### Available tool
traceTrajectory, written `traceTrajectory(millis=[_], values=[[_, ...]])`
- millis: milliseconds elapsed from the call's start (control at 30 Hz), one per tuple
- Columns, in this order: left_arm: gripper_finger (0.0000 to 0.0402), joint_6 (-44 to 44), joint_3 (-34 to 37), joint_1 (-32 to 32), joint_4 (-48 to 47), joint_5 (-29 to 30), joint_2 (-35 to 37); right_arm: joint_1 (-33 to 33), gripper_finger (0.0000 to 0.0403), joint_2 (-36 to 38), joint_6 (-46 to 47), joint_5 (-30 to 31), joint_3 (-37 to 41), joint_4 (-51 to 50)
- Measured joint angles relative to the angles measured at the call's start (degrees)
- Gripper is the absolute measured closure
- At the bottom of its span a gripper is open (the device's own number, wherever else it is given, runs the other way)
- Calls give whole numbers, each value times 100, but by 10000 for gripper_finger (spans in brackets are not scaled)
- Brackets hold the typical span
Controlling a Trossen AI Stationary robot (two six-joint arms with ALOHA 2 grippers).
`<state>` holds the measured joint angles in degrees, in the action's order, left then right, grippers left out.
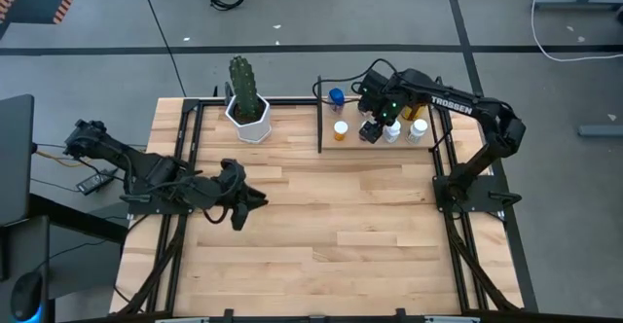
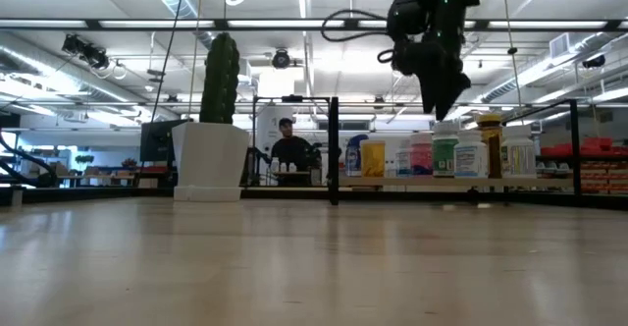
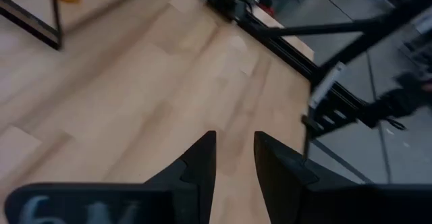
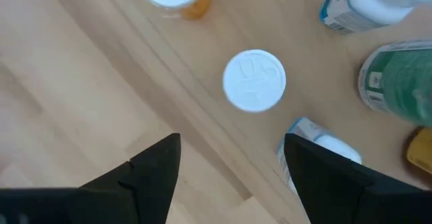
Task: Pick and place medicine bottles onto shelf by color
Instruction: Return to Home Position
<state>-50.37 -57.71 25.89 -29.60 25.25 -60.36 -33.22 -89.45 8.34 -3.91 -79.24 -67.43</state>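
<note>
Beneath the right gripper [image 2: 438, 105], we see the medicine bottles [image 2: 445, 155] standing upright in a row on the shelf [image 2: 392, 181], a light-wood board framed by thin black posts [image 2: 335, 149] at the far edge of the wooden surface [image 1: 341, 235].

In the level view, the row off to one side of that gripper holds a blue bottle [image 2: 355, 157], an orange bottle [image 2: 374, 158], a white bottle [image 2: 402, 159] and a pink bottle [image 2: 422, 156]. A green bottle [image 2: 445, 155] stands almost straight under the gripper. On the other side come a white-and-blue bottle [image 2: 471, 156], a taller amber bottle [image 2: 490, 141] and another white one [image 2: 518, 155].

The gripper's own camera looks down on a round white cap [image 4: 254, 79] just ahead of its fingertips; the body under the cap is hidden from us. This gripper is released, its fingers spread wide with nothing between them, and it hangs clear above the bottle tops.

Well apart from the shelf, the left gripper [image 1: 245, 204] hangs high over bare wood. Its fingers are a narrow gap apart and hold nothing.

Between the two grippers, just beside the shelf's end post, a cactus [image 1: 243, 82] stands in a white pot [image 1: 250, 121]. A person [image 2: 287, 149] shows in the room beyond.
</note>
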Motion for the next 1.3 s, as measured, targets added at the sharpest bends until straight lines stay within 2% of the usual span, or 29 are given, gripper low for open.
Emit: traceTrajectory(millis=[133, 300, 367, 467, 533, 633, 667, 833, 933, 1167, 1300], values=[[302, 227, 0, -284, -31, 38, 13, 193, 132, 3, 110, -54, -648, -464], [326, 905, -2, -625, -176, -21, 311, 759, 148, 555, 519, 273, -906, -175], [345, 1065, 0, -759, -365, -20, 543, 1038, 181, 990, 827, 553, -685, 103], [386, 1315, 38, -859, -503, -14, 969, 1426, 251, 1693, 1391, 733, -49, 436], [394, 1422, 326, -843, -122, -12, 1389, 1629, 303, 2171, 1867, 690, 498, 669], [395, 1482, 1120, -743, 774, -51, 2162, 1955, 376, 2856, 2616, 622, 1281, 1112], [397, 1481, 1374, -725, 1074, -55, 2405, 2084, 388, 3082, 2767, 622, 1525, 1354], [398, 1560, 2584, -710, 2460, -43, 3662, 2495, 395, 3999, 3149, 593, 2671, 2743], [399, 1549, 3235, -758, 3107, -41, 4287, 2558, 395, 4394, 3410, 581, 3338, 3143], [400, 1197, 4164, -942, 3335, 37, 5044, 2554, 396, 5258, 3863, 519, 4675, 4535], [400, 1064, 4645, -1054, 3621, 64, 5364, 2554, 396, 5759, 3867, 587, 5079, 4709]])
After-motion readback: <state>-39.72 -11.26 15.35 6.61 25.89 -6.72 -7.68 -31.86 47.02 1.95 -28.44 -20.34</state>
